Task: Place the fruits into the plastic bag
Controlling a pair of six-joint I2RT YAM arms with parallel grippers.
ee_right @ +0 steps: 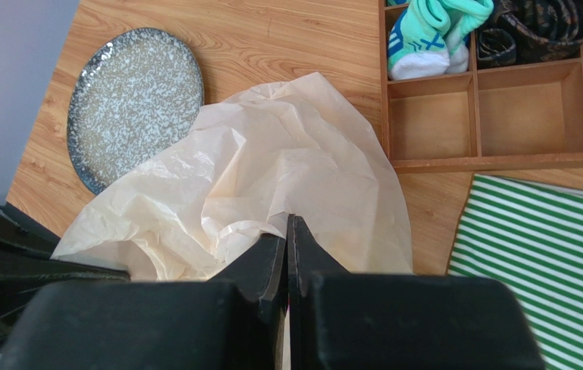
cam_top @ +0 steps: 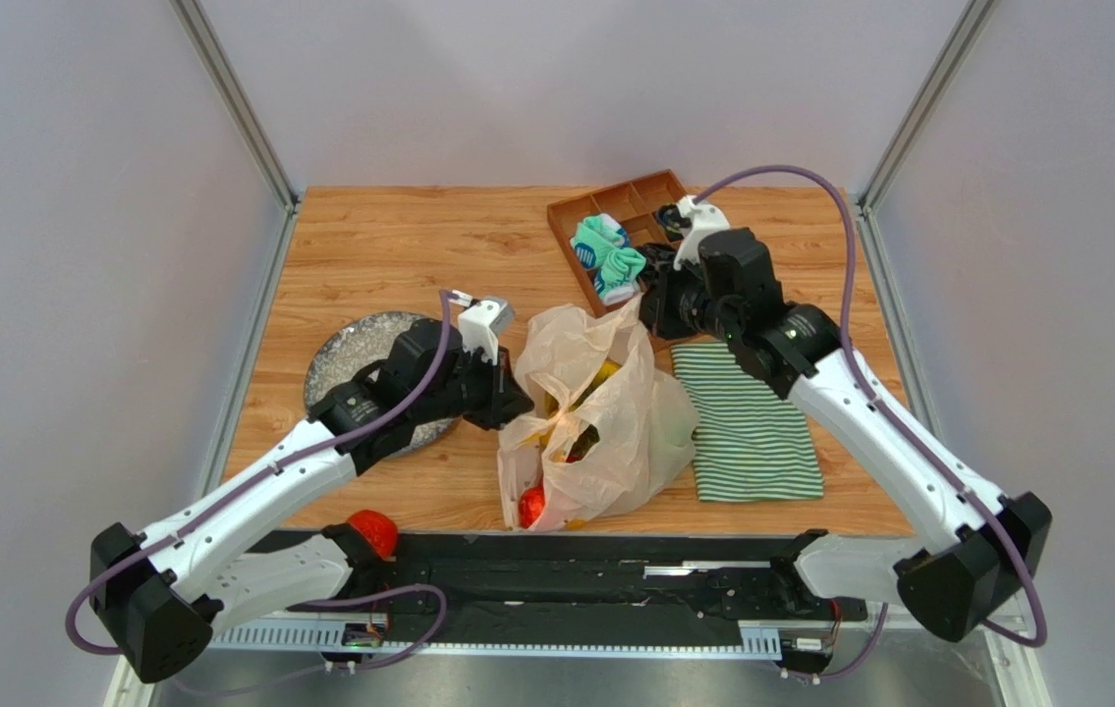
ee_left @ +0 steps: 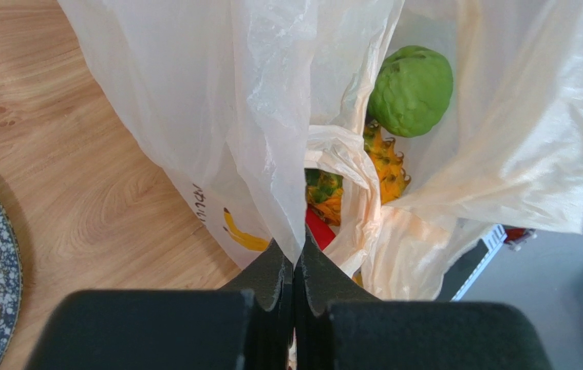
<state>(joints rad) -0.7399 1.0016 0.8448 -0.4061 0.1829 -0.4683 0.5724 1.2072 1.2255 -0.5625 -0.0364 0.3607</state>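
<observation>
Plastic bag [cam_top: 622, 427] mid worktop [cam_top: 386, 251], film pinched tight by both: left hand [ee_left: 296, 253] at left rim, right hand [ee_right: 286, 227] at far rim. Inside: green fruit [ee_left: 410, 89], pineapple [ee_left: 388, 163] half veiled, others unclear. Outside at near edge: red fruit [cam_top: 371, 532], partly hidden.

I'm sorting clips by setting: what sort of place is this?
Probably a lab test cell: a wooden table walled by plain grey panels on metal posts, two robot arms mounted at its near edge, and a plastic bag of toy fruit.

Dark lettering [ee_left: 203, 202] on the plastic bag [ee_left: 217, 116], beside a banana print [ee_left: 242, 235], is unreadable.
</observation>
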